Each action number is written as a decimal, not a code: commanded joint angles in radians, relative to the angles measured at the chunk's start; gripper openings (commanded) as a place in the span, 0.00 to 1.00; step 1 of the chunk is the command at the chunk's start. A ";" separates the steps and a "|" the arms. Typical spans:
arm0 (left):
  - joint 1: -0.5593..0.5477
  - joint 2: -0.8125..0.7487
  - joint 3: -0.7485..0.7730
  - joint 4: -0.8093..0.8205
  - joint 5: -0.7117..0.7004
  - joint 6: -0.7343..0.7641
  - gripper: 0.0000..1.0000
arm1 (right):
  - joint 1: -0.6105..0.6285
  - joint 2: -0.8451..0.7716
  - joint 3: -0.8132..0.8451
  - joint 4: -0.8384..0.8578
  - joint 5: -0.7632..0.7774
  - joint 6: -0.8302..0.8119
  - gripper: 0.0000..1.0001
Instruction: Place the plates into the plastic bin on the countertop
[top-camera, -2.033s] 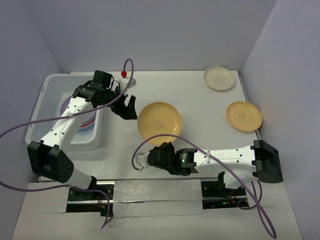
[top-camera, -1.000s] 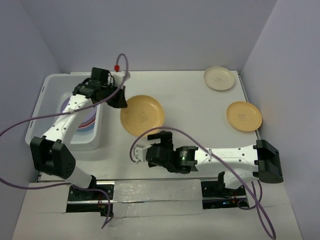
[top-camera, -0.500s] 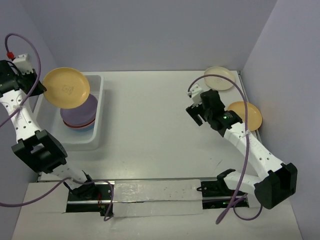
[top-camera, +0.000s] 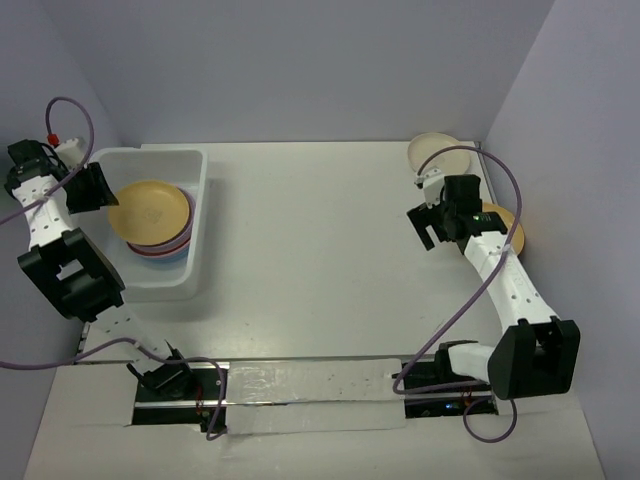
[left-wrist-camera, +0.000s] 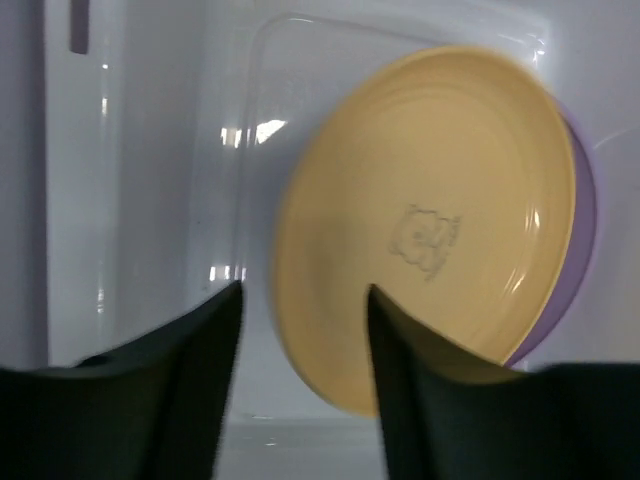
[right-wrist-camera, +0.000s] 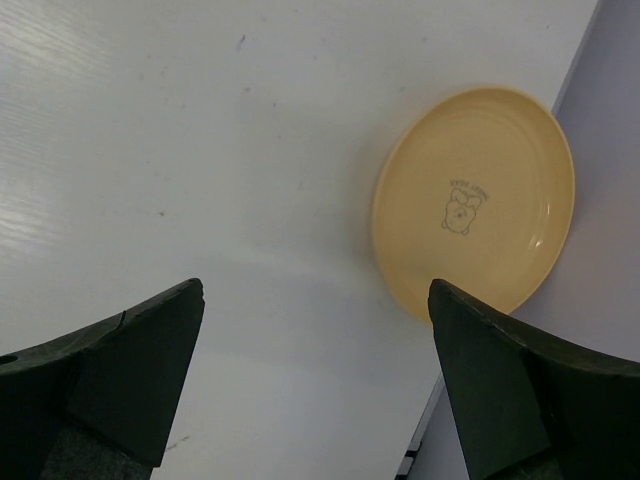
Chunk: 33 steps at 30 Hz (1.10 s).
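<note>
left claw (top-camera: 88, 187) apart, empty, at bin's left rim | yellow plate (top-camera: 150, 210) atop stacked plates (top-camera: 160, 247) inside plastic bin (top-camera: 192, 272), surface (top-camera: 320, 240) left | right claw (top-camera: 428, 222) wide apart, empty, over surface beside orange-yellow plate (right-wrist-camera: 475, 200) | cream plate (top-camera: 432, 150) far-right corner

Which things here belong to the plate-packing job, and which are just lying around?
Job: plastic bin; plates stacked in it, yellow plate on top; cream plate and orange-yellow plate on the countertop.
Just there: the arms' purple cables, the walls.
</note>
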<state>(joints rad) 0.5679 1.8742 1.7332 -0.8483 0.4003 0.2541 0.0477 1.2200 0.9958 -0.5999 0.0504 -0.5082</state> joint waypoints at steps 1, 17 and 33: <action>-0.043 -0.102 -0.021 0.022 0.026 0.035 0.82 | -0.088 0.050 0.007 -0.013 -0.044 -0.048 0.99; -0.409 -0.395 -0.037 0.114 -0.185 -0.081 0.99 | -0.222 0.363 0.106 0.021 -0.043 -0.100 0.81; -0.424 -0.451 -0.074 0.113 -0.154 -0.062 0.99 | -0.293 0.645 0.218 0.005 -0.159 -0.235 0.33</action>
<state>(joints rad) 0.1493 1.4508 1.6532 -0.7521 0.2379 0.1959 -0.2490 1.8493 1.1842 -0.5680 -0.0490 -0.7013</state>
